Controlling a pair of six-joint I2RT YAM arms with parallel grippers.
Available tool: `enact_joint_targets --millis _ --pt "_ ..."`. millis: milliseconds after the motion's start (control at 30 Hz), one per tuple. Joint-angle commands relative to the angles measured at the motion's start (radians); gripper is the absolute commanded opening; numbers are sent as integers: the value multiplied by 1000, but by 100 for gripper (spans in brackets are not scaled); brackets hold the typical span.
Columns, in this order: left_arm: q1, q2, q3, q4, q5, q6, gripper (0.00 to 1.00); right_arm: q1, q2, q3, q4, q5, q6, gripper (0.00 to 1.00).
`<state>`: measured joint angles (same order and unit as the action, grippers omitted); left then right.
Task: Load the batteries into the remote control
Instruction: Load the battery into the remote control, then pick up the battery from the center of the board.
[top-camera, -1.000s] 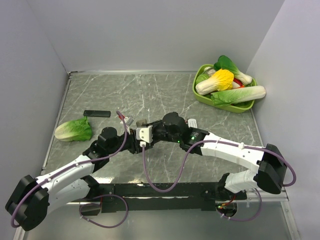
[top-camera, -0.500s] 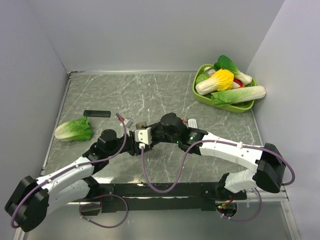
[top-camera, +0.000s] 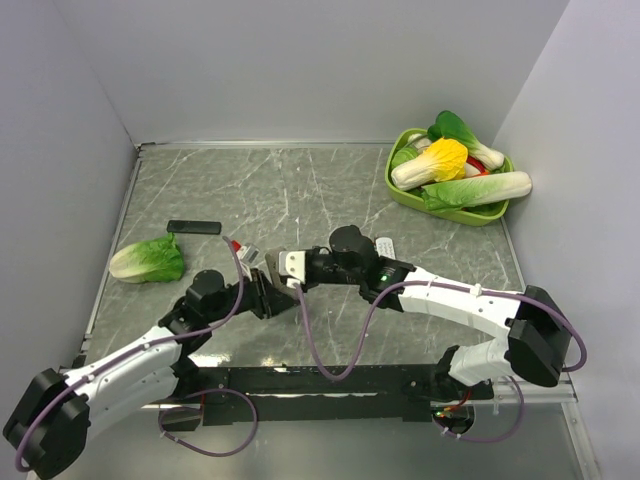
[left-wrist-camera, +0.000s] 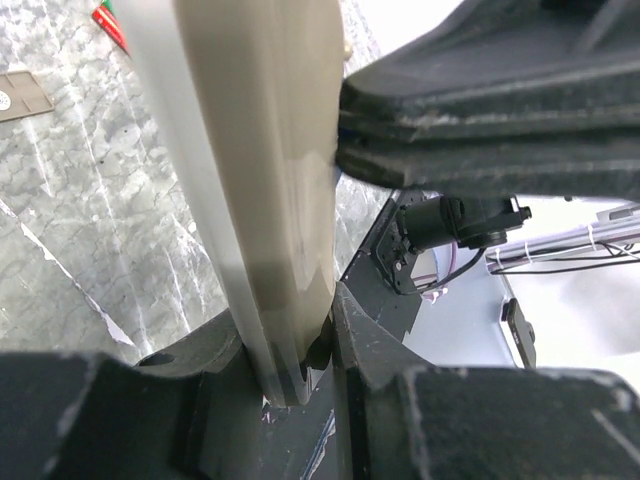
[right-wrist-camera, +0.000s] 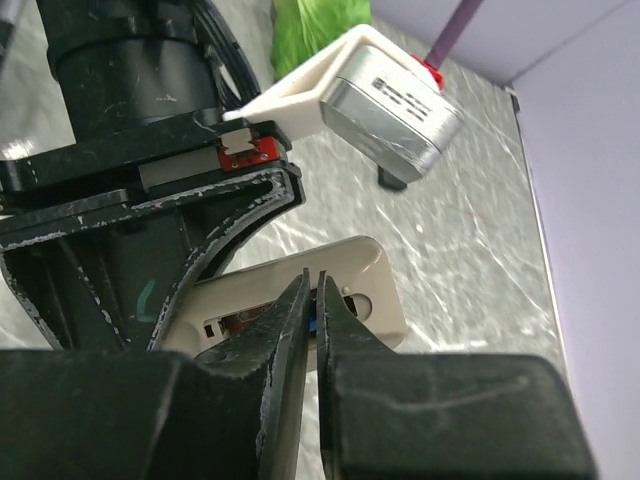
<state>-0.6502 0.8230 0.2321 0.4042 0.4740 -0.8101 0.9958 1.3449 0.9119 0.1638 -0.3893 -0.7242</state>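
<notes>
Left fingers (left-wrist-camera: 348, 335) clamped tight on the front and back faces of the remote control (left-wrist-camera: 255, 150), its grey-beige back showing. Right fingers (right-wrist-camera: 298, 300) nearly closed, only a thin slit between the tips, which sit just over the remote's open recess. I cannot tell whether they pinch anything. One red-and-green battery (left-wrist-camera: 110, 20) lies on the worktop (left-wrist-camera: 90, 200), beyond the left fingers.

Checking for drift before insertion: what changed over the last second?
The left gripper, shut on the remote control, drew back toward the near edge. The right gripper barely shifted, its tips at the remote's open back. Lettuce, black bar, white remote and basket stayed put.
</notes>
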Motion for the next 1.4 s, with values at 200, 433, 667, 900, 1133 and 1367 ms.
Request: enact_joint_targets --millis 200,433,667,900,1133,1367 --pt "3 -166 15 274 17 40 2 -29 62 -91 5 -45 132 8" --pt "3 -200 3 311 46 38 2 -32 88 -133 77 13 149 8" --pt "3 -248 -17 358 71 23 3 -98 89 -243 296 -20 224 8" --pt "3 -275 -23 364 80 20 3 -109 111 -298 419 -8 249 16" --pt "3 -242 -8 288 43 44 3 -106 40 -272 369 20 275 36" --pt "3 -157 3 156 -64 94 2 -109 -165 -194 195 101 400 71"
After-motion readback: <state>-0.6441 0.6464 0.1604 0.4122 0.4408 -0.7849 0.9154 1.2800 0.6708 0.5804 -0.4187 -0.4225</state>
